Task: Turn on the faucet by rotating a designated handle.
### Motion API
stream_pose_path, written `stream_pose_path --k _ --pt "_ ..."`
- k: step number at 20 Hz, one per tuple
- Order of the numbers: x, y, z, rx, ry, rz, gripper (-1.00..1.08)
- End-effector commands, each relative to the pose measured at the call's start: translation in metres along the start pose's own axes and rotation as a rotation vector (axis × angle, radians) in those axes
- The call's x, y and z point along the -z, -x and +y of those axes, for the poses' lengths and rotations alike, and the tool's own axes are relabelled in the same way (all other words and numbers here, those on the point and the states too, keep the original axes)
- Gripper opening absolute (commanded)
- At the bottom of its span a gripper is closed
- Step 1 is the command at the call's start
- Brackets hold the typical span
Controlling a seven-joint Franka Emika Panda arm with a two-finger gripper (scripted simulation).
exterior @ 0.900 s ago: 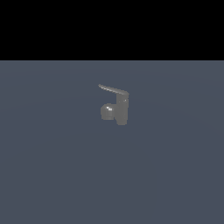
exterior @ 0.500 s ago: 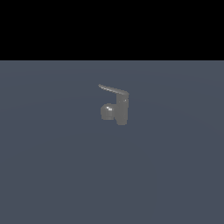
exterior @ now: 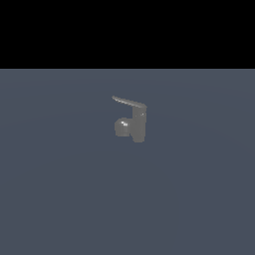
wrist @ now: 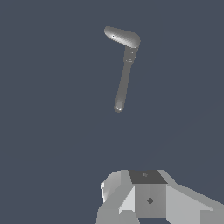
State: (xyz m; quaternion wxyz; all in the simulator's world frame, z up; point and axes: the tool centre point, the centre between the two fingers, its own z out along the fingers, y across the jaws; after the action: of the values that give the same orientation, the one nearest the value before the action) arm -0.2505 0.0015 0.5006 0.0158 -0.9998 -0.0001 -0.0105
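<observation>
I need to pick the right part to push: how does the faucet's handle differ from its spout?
The handle is a thin, flat, elongated blade at the top of the faucet; the spout is a rounded bulb lower down. The handle looks slightly lighter than the spout. Both are grey metal and point toward the exterior view's left.

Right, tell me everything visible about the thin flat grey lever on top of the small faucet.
The thin, flat, dull-grey metallic lever handle sits on top of the upright cylindrical faucet body. In the exterior view it reaches out toward that view's left, its free end slightly raised, above the rounded bulbous spout. The wrist view shows it as a long narrow blade with a rounded tip. Nothing touches it apart from the faucet; the white-and-grey gripper is well clear of it.
</observation>
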Motion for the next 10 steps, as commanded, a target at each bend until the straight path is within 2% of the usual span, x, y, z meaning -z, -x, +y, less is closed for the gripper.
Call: stream_pose_path --k 1,10 --pt "-0.001 -0.005 0.0 -0.015 -0.008 -0.002 -1.0" --pt "-0.007 -0.041 -0.003 -0.139 -0.064 -0.016 -1.0"
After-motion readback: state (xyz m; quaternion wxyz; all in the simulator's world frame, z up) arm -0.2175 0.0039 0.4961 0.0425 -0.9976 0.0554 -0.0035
